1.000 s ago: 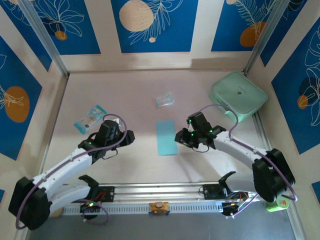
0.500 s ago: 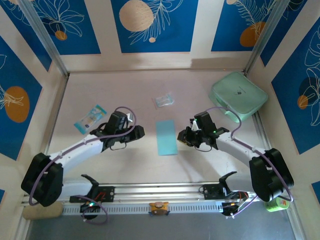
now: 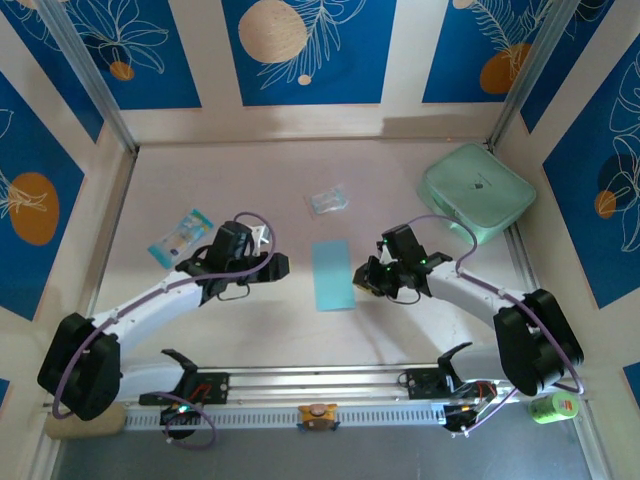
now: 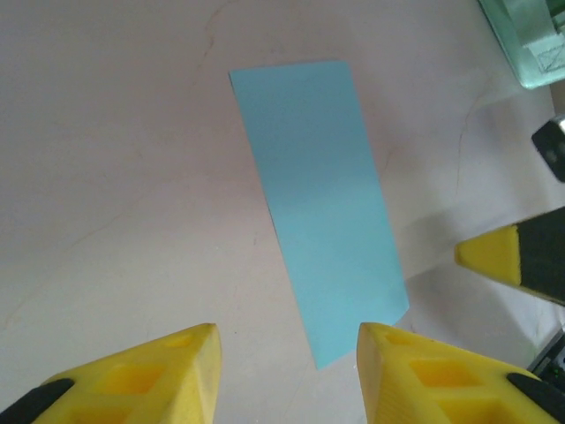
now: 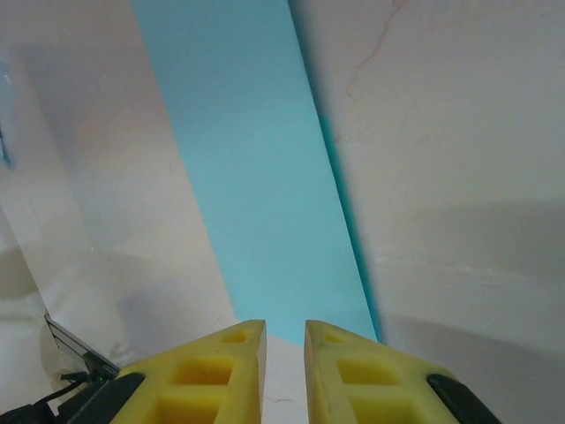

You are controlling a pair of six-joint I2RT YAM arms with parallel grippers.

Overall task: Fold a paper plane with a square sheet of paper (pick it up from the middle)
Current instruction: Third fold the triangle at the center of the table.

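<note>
The square sheet of paper (image 3: 332,275) lies flat on the table as a narrow light-blue rectangle, apparently folded in half. It also shows in the left wrist view (image 4: 322,203) and the right wrist view (image 5: 256,177). My left gripper (image 3: 283,266) hovers just left of the sheet, jaws open and empty (image 4: 287,340), with the sheet's near corner between the fingertips. My right gripper (image 3: 357,277) sits at the sheet's right edge; its jaws (image 5: 285,331) stand a narrow gap apart with bare table between them. One right finger (image 4: 499,256) shows past the sheet.
A mint-green case (image 3: 476,190) lies at the back right. A clear crumpled wrapper (image 3: 327,200) sits behind the sheet, and a blue-and-white packet (image 3: 181,236) lies left of the left arm. A metal rail (image 3: 320,385) runs along the near edge.
My left arm has swung right, bringing its gripper close to the sheet's left side. The right gripper's jaws have narrowed. The sheet has not moved.
</note>
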